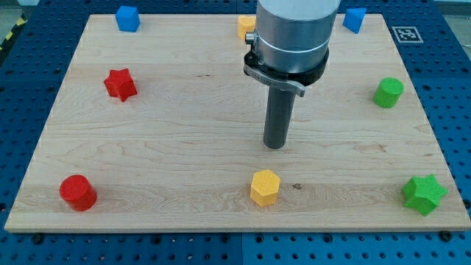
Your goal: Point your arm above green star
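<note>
The green star (424, 194) lies at the view's bottom right corner of the wooden board (184, 125). My tip (275, 145) stands near the board's middle, far to the left of the star and somewhat above it in the view. The rod hangs straight down from the silver arm body (293, 33) at the view's top. The tip touches no block. The nearest block is the yellow hexagonal block (265, 187), just below the tip in the view.
A green cylinder (388, 93) is at the right edge. A blue block (354, 19) is at the top right, a blue cube (127, 18) at the top left. A yellow block (246, 27) is partly hidden behind the arm. A red star (120, 84) and a red cylinder (77, 192) are at the left.
</note>
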